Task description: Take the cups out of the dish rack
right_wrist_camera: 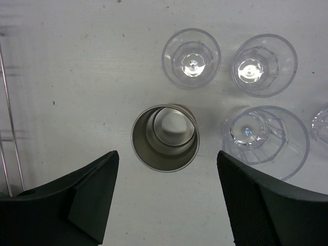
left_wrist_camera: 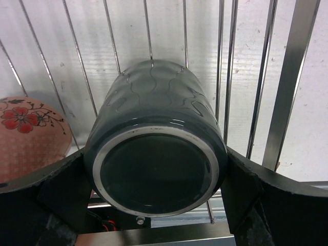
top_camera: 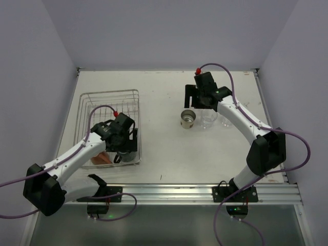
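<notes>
L gripper straddles the dark mug, upside down in the dish rack; it's clamped. R gripper hangs open over the steel cup. Risk: glossy mug slips, hits the floral cup.

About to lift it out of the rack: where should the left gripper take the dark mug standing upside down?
Grip the dark mug across its round body, just behind the ringed end facing the left gripper, one finger on each flank. Come in end-on, along its axis: it stands upside down on the dish rack wires, leaving both flanks open.
</notes>
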